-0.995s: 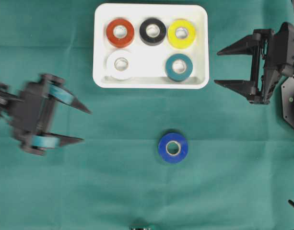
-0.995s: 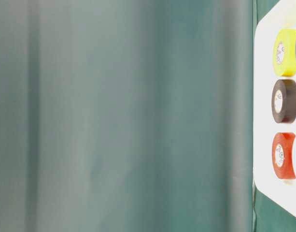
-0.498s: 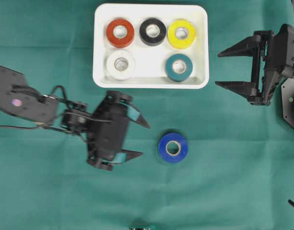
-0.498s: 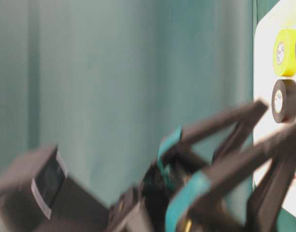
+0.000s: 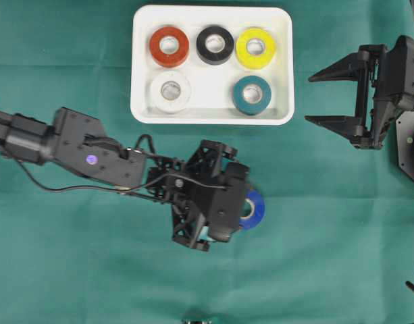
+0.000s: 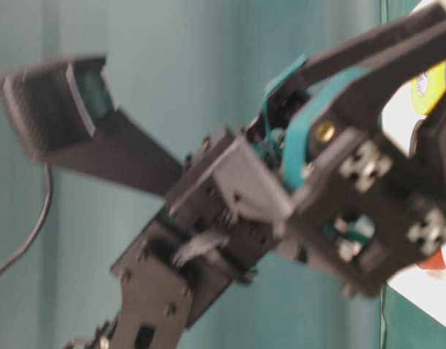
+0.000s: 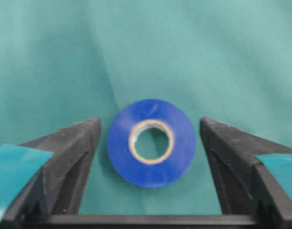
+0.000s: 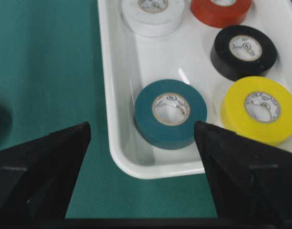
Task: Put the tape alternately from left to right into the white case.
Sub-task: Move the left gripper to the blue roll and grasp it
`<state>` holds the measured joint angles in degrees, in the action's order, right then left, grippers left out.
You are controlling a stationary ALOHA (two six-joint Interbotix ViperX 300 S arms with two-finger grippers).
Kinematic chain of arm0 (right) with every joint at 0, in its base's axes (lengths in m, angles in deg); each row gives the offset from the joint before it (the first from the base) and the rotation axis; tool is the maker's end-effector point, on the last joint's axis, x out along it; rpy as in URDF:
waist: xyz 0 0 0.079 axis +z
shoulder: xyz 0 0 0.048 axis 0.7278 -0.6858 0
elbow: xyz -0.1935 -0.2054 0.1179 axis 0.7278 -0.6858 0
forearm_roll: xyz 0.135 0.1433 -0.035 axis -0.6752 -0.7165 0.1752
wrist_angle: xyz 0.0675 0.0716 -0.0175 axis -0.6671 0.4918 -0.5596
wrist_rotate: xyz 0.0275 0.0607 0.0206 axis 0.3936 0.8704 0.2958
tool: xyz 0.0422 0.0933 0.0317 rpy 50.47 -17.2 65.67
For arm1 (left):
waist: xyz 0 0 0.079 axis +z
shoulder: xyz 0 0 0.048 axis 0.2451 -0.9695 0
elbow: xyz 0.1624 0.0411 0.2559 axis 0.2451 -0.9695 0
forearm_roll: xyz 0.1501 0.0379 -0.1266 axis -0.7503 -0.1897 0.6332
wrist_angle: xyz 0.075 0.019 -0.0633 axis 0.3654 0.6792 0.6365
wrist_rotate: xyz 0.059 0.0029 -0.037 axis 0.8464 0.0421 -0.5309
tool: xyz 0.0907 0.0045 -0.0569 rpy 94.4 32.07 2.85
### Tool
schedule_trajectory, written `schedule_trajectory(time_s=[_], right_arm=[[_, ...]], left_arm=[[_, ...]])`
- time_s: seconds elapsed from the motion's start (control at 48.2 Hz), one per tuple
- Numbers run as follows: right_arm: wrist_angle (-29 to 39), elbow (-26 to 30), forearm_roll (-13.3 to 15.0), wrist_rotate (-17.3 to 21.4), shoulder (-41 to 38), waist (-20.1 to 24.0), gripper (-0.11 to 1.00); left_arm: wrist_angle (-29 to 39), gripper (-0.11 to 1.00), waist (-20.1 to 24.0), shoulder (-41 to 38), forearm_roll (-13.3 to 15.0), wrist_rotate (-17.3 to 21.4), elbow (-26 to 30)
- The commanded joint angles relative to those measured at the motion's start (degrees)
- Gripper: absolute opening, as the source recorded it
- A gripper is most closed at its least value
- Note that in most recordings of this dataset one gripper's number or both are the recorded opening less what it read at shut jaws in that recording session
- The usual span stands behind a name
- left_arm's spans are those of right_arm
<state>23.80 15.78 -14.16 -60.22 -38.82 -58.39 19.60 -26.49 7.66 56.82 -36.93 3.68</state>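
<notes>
the blue roll (image 7: 151, 142) lies flat on the green cloth (image 5: 315, 256) at lower centre of the overhead view, between the spread fingers of the left gripper (image 7: 150, 143), which do not touch it. the white case (image 5: 142, 67) at upper centre holds five rolls. the right gripper (image 5: 331, 96), fingers apart and empty, sits at right.

All around me it's green: a teal-green cloth (image 5: 71, 270) covers the tabletop (image 5: 342, 270) edge to edge in the overhead view, no bare surface showing. Faint creases and soft folds run across it. The light is even and bright, shadows short. At table level the cloth (image 6: 172, 87) blurs into pale vertical bands.
</notes>
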Motion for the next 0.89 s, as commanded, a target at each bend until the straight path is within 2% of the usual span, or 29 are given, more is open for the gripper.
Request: schedule_trajectory(time_s=[0.0, 0.145, 0.29, 0.415, 0.664, 0.871], right_arm=[[-0.3, 0.5, 0.1, 0.1, 0.3, 0.2, 0.54], [-0.2, 0.4, 0.1, 0.1, 0.9, 0.2, 0.54], [-0.2, 0.4, 0.1, 0.1, 1.4, 0.1, 0.54], [0.0, 0.4, 0.1, 0.1, 1.5, 0.1, 0.54], [0.0, 0.2, 0.1, 0.2, 1.5, 0.1, 0.54], [0.0, 0.0, 0.1, 0.3, 1.5, 0.1, 0.54]], left_arm=[[1.4, 0.81, 0.1, -0.1, -0.2, -0.1, 3.3], [6.3, 0.81, 0.1, -1.8, -0.1, -0.4, 6.0], [17.2, 0.81, -0.4, -4.6, -0.2, -0.4, 10.4], [23.3, 0.80, -0.7, -7.0, -0.2, -0.1, 14.1], [25.1, 0.80, -0.7, -7.7, -0.4, 2.2, 16.0], [25.1, 0.80, -0.9, -7.8, -0.4, 2.3, 16.2]])
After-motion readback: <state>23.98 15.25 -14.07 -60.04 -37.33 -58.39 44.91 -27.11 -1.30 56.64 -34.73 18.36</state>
